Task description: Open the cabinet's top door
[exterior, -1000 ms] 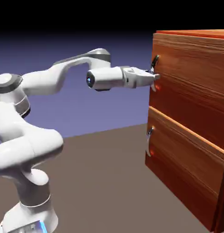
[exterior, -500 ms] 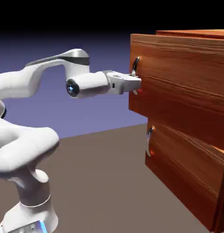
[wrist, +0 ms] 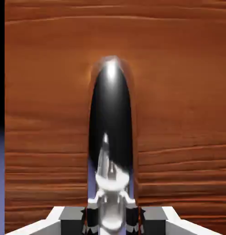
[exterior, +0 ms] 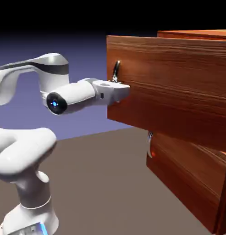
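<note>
Cabinet (exterior: 197, 179): large, boxy, reddish-brown wood grain, standing on the table (exterior: 101, 183) at its right side, running off the exterior view's right edge. Two stacked front panels.

Top door (exterior: 179, 92): upper panel, a wide reddish-brown slab. It stands out from the cabinet body toward the arm, its front face well forward of the lower panel's front, overhanging the table. Its left edge reaches the middle of the exterior view.

Top handle (exterior: 116, 71): small, curved, silver, near the left edge of the top door's face. In the hand view it shows as a tall dark polished arch (wrist: 111, 119) against the wood grain, filling the middle of the picture.

Lower panel (exterior: 188, 176): lighter orange-brown, flush with the cabinet body. Its own silver handle (exterior: 150, 137) peeks out just under the top door's lower edge.

Pincer (exterior: 118, 82): level, pointing at the top door, clamped tight on the top handle; in the hand view the handle's foot sits pinched between the two grey fingers (wrist: 89, 215).

Arm (exterior: 64, 96): white, rising from the table's lower left corner, forearm level toward the door.
</note>
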Robot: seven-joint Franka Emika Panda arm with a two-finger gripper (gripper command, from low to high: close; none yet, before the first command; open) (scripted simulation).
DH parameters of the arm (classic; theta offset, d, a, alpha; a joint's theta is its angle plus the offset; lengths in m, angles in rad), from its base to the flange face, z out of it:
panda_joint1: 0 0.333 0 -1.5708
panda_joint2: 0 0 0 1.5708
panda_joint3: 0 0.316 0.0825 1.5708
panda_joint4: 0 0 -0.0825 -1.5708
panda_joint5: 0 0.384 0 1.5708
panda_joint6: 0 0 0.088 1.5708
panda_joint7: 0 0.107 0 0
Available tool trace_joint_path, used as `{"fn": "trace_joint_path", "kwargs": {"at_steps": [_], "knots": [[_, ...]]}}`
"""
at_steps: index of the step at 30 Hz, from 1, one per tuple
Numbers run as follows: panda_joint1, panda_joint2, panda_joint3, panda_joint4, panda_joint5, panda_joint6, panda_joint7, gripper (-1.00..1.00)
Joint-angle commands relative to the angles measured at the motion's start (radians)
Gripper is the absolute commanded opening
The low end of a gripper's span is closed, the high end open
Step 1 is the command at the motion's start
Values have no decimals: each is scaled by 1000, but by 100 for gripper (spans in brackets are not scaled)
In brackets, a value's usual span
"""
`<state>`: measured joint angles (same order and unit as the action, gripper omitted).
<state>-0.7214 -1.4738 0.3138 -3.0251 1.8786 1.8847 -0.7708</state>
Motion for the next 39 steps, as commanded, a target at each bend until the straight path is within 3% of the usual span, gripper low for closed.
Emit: {"fn": "trace_joint_path", "kwargs": {"at_steps": [1,17,26,39], "knots": [[-5,3,-36,-4,-34,-23,-6,-100],[-54,298,-616,121,-610,-428,-183,-100],[85,622,-921,380,-889,-687,-325,-100],[450,1080,-1349,848,-1074,-1100,-559,-100]]}}
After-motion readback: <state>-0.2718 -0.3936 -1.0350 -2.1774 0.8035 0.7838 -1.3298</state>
